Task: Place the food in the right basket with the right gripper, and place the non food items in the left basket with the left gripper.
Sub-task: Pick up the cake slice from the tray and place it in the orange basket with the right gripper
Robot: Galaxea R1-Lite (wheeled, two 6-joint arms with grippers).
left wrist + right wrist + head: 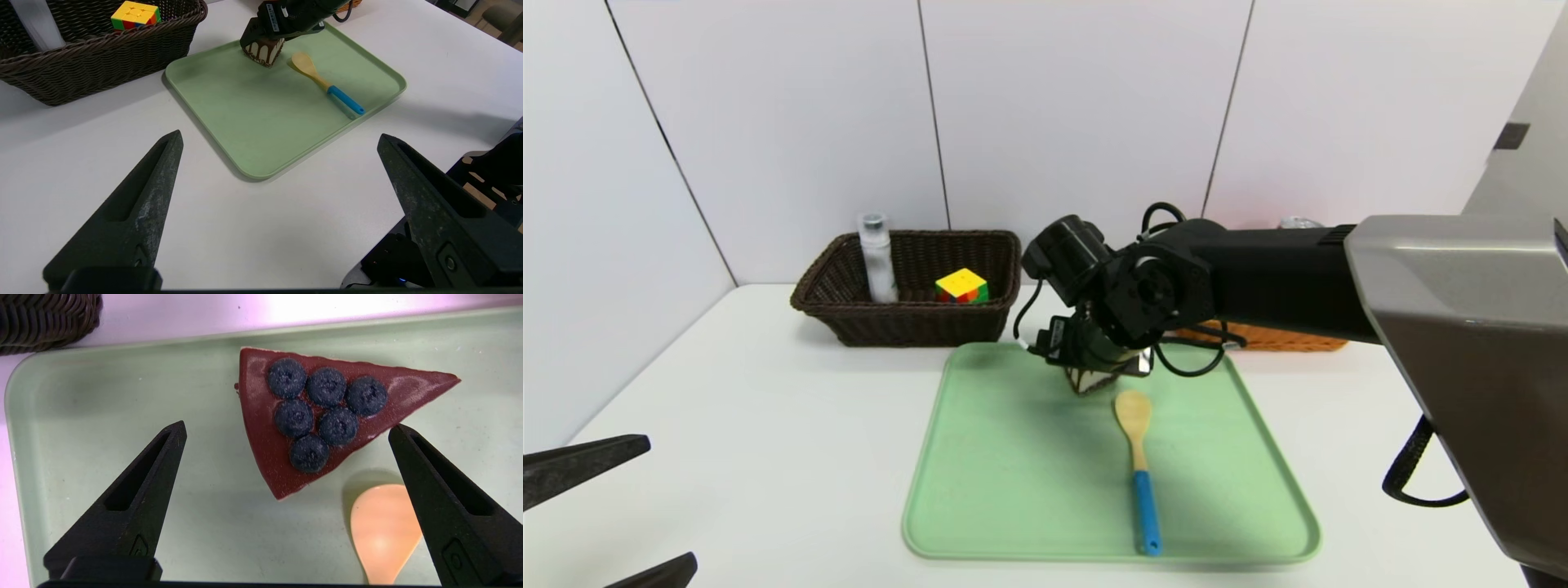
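Bottle [876, 257] and cube [961, 286] lie in the left basket [907, 322]; cake [322, 416] and spoon [1139, 465] remain on the tray [1013, 490], right gripper [286, 437] spread wide over the cake, left gripper [278, 143] likewise wide and empty at the surface's near-left corner.

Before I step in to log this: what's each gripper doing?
Left gripper: open, empty, parked.
Right gripper: open, empty, above the cake wedge.

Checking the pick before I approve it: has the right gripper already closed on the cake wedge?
No. The right gripper hangs open above the cake wedge, which lies on the green tray.
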